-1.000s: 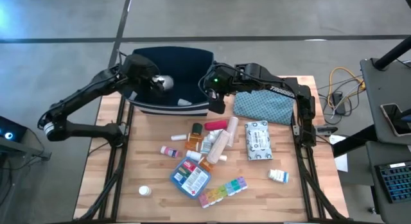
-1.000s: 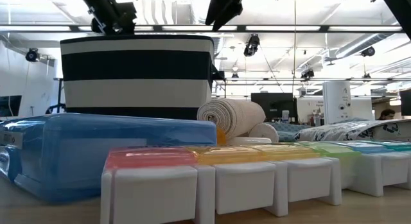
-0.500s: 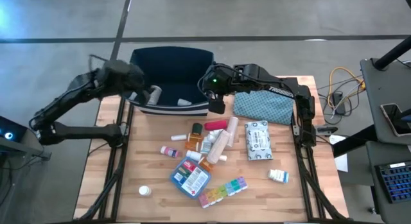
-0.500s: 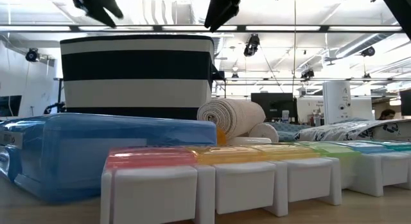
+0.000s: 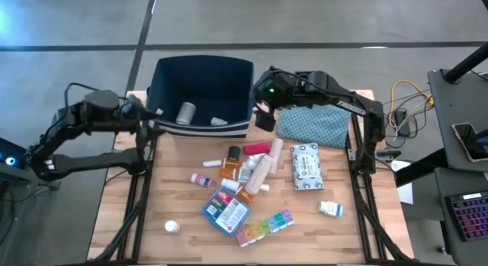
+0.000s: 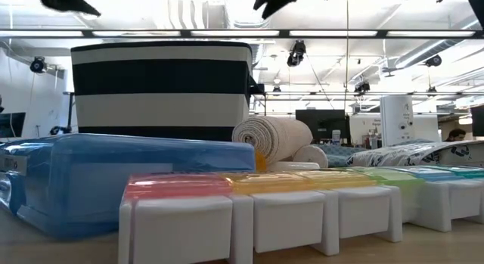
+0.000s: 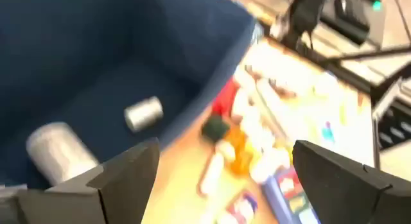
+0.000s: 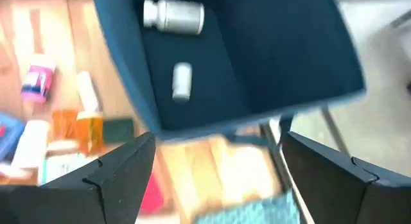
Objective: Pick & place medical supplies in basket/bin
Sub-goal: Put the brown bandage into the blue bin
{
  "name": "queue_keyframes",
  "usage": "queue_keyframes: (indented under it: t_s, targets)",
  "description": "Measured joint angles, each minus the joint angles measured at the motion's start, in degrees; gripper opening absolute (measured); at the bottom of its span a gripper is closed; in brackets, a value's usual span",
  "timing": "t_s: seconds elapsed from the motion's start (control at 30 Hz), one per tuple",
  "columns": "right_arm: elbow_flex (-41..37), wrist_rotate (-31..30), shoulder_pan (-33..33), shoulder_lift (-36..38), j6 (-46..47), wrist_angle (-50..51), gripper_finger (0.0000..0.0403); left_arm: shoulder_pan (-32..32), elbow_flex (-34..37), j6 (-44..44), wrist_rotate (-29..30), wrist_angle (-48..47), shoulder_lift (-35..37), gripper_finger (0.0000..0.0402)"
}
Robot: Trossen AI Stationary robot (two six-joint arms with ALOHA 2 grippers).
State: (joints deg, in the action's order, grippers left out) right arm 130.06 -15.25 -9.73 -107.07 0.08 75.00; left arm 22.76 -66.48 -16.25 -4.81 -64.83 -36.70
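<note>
The dark navy bin (image 5: pixel 202 72) stands at the table's far edge; a silvery-white bottle (image 5: pixel 185 112) and a small white item (image 5: pixel 219 121) lie on its floor. Pill bottles and tubes (image 5: pixel 245 163), a bandage roll (image 6: pixel 272 139), the white wipes packet (image 5: pixel 305 165), the blue first-aid pouch (image 5: pixel 226 210) and the rainbow pill organizer (image 5: pixel 264 226) lie on the table. My left gripper (image 5: pixel 149 117) hangs open beside the bin's left near corner, empty (image 7: pixel 225 150). My right gripper (image 5: pixel 263 116) hangs open beside the bin's right near corner, empty (image 8: pixel 218 139).
A teal patterned cloth pouch (image 5: pixel 313 125) lies right of the bin, under the right arm. A small white bottle (image 5: pixel 171 227) sits near the table's near left corner, another white bottle (image 5: pixel 330 209) near the right edge. Bare wood shows on the table's left side.
My left gripper has drawn back from above the bin toward the table's left edge. The silvery-white bottle that was at its fingers now lies on the bin's floor. My right gripper has shifted slightly toward the table's right.
</note>
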Motion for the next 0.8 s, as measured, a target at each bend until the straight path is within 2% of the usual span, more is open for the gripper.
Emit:
queue_keyframes:
  t_s: [0.23, 0.4, 0.53, 0.8]
  targets:
    - [-3.7, 0.0, 1.3, 0.1, 5.2, 9.3, 0.0327, 0.0, 6.2, -0.4, -9.5, -4.9, 2.3, 0.0335]
    - [-10.4, 0.1, 3.1, 0.6, 5.5, 9.9, 0.0327, 0.0, 9.3, -1.0, -11.2, -9.7, 5.5, 0.0335]
    - [-18.6, 0.4, 4.0, 2.5, 5.5, 6.9, 0.0327, 0.0, 10.4, -3.2, -12.2, -7.1, 7.7, 0.0335]
    - [-38.8, 2.4, 6.0, 10.8, 9.6, -9.5, 0.0327, 0.0, 11.7, -1.3, -12.0, -7.8, 8.0, 0.0334]
